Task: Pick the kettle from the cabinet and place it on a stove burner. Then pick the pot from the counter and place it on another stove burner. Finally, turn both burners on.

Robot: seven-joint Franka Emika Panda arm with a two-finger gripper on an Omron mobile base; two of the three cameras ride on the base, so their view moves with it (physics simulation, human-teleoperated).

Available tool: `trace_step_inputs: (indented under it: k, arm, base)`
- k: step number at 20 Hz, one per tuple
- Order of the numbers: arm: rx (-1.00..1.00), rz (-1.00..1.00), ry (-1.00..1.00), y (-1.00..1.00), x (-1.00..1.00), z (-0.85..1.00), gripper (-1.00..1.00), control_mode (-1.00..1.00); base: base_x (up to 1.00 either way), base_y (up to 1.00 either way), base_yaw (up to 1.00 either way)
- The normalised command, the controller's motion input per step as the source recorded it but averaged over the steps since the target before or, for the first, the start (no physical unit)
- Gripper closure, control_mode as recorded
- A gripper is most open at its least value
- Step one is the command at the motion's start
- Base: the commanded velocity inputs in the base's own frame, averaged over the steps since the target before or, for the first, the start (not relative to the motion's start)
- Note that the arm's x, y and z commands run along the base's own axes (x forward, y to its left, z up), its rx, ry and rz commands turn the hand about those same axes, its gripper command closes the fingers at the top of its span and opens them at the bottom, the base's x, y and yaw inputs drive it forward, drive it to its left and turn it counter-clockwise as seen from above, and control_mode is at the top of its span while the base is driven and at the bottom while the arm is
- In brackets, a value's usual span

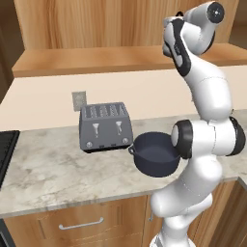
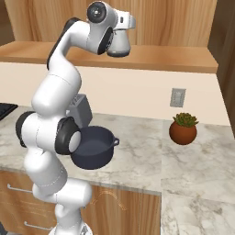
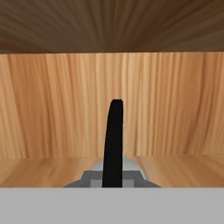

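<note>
So the arm is reaching up into the cabinet (image 3: 112,109) shelf, and the hand view is looking straight at the back panel with the kettle (image 3: 114,173) right under the camera. You can see its thin black arched handle (image 3: 113,144) edge-on, running up the middle, with a bit of the silver-grey body below it. The tool's tips themselves aren't visible there, but it's partly closed, and given how the handle sits dead centre in line with the hand, my read is it's shut on that handle. Can't actually see the pads touching it though, so take that as a guess.

If the grab is good, I'd lift just enough to clear the shelf floor, then pull straight back out before swinging anywhere. The shelf roof is close above, so a big lift would probably bump it. A thin handle also lets the kettle swing, so slow and level is the way.

Down on the counter (image 1: 53,169), the pot (image 1: 155,155) is sitting just beside the toaster (image 1: 105,126), untouched, close to the robot's elbow. Watch that elbow when backing out. There's a plant (image 2: 182,128) further off to the right, well out of the way. A black edge of cooktop (image 1: 6,154) shows at the far left, so the kettle has a fair sideways trip ahead.
</note>
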Motion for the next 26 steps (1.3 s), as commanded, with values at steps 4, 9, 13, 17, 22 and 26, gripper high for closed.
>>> trace_step_inputs:
  k: [4, 9, 13, 17, 22, 26]
  arm:
    - [0.0, 0.0, 0.0, 0.0, -0.42, 0.0, 1.0, -1.0]
    - [0.0, 0.0, 0.0, 0.0, -0.53, 0.0, 1.0, -1.0]
    - [0.0, 0.0, 0.0, 0.0, -0.55, 0.0, 1.0, -1.0]
    - [0.0, 0.0, -0.01, 0.0, -0.61, 0.0, 1.0, -1.0]
    - [0.0, 0.0, 0.0, 0.0, -0.66, 0.0, 1.0, -1.0]
    - [0.0, 0.0, 0.0, 0.0, -0.67, 0.0, 1.0, -1.0]
  base:
    - [0.0, 0.0, 0.0]
    - [0.0, 0.0, 0.0]
    - [0.0, 0.0, 0.0]
    - [0.0, 0.0, 0.0]
    - [0.0, 0.0, 0.0]
    - [0.0, 0.0, 0.0]
